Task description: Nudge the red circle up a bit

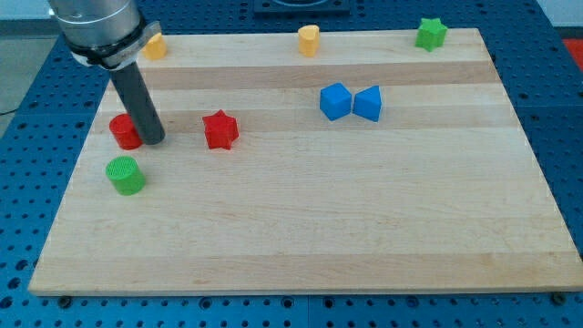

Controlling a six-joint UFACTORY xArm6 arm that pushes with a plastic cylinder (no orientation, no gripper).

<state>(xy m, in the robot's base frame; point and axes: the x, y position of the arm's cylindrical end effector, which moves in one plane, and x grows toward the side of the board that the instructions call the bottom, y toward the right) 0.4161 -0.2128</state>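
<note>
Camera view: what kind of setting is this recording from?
Likely a robotics lab bench: a wooden board on a blue perforated table, coloured blocks scattered on it, and my tip touching the red circle's right side.

Dark rod (138, 105), grey cylindrical housing (96, 25).

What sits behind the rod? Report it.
The red circle sits behind the rod, at the view's left. Its right part is covered by the rod, so contact cannot be confirmed. My tip rests at the circle's lower right edge on the board.
</note>
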